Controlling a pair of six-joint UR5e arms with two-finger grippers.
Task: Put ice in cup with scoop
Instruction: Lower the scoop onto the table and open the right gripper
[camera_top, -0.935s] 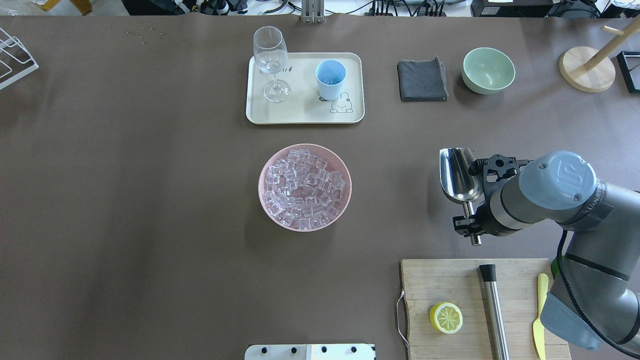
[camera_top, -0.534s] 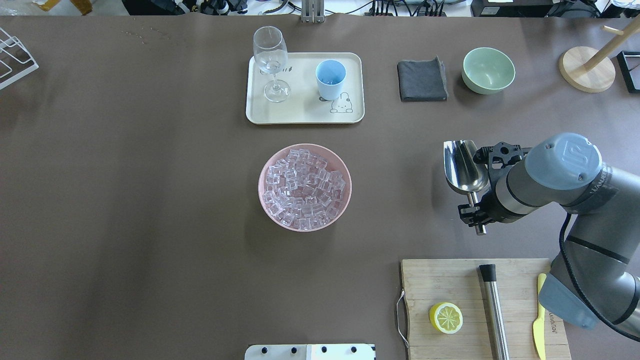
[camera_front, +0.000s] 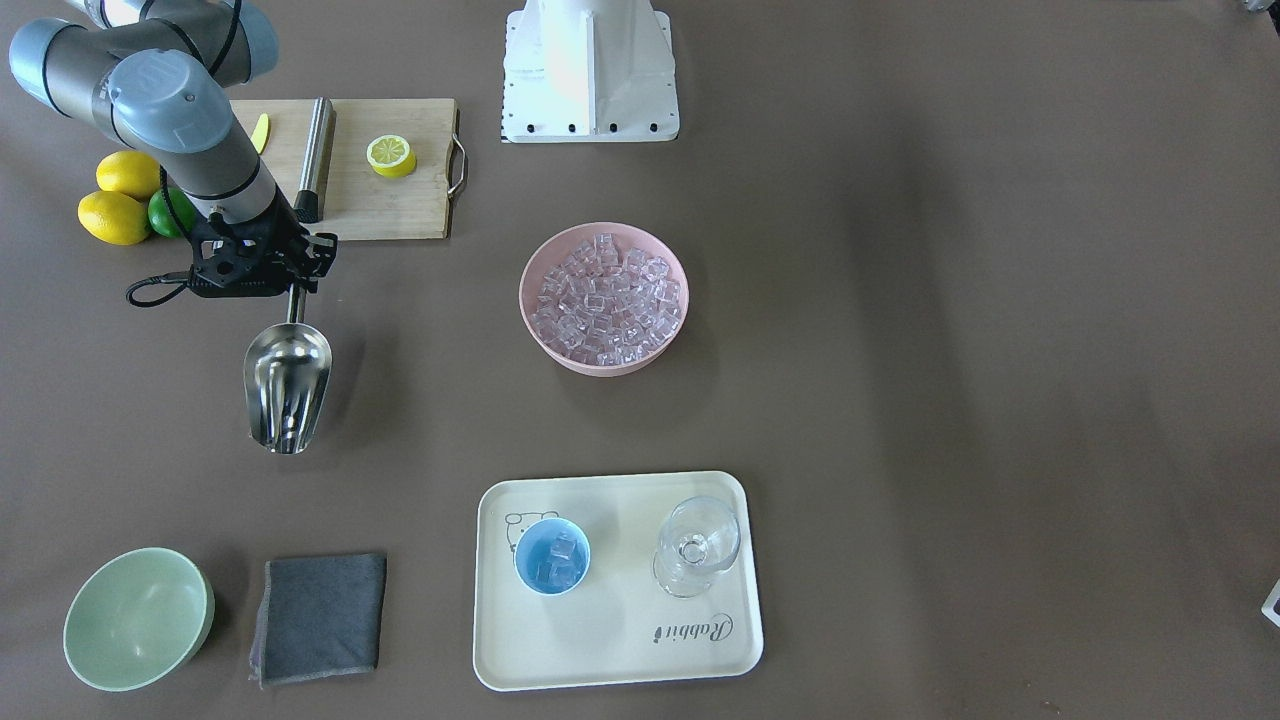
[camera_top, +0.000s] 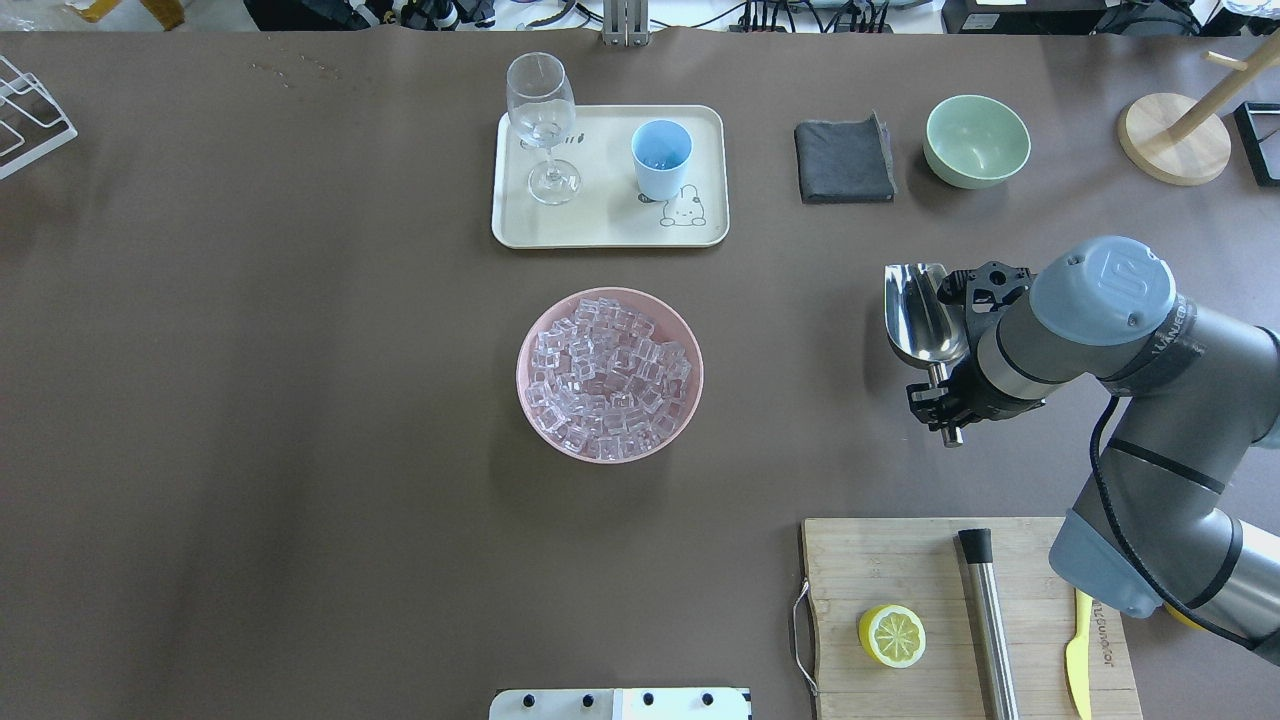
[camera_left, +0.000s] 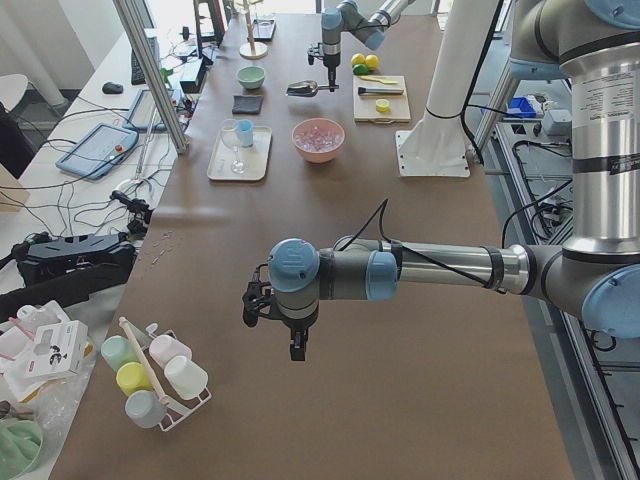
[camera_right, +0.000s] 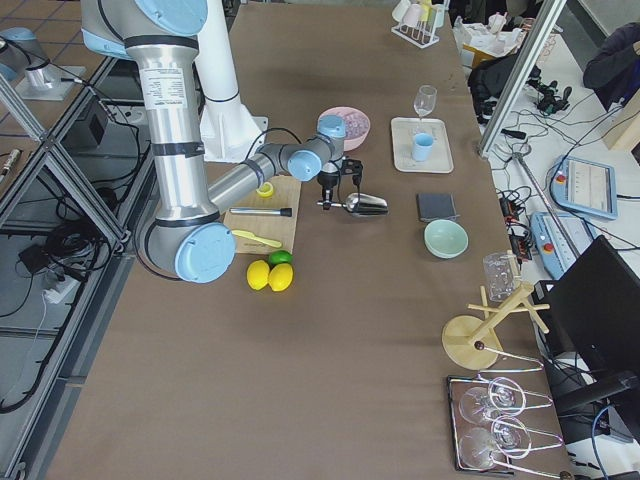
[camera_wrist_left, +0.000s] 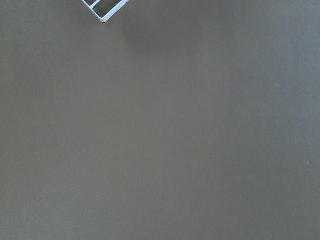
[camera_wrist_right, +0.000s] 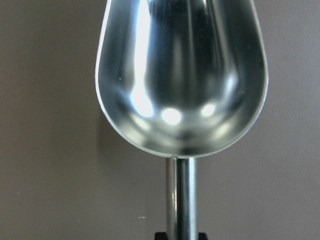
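Scoop (camera_top: 925, 312) is hard, shiny and slippery, so grip its thin handle tight, as your right gripper (camera_top: 942, 398) does now, well apart from the ice (camera_top: 608, 375). Your left gripper (camera_left: 296, 345) is empty, but you cannot tell whether it is open or closed.

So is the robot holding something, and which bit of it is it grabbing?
Yes. The right gripper holds the scoop by its thin handle. The scoop is empty.

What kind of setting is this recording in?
Most likely a robotics lab staged as a drinks station: a table with a bowl of ice, a cutting board, and a side bench holding a tablet.
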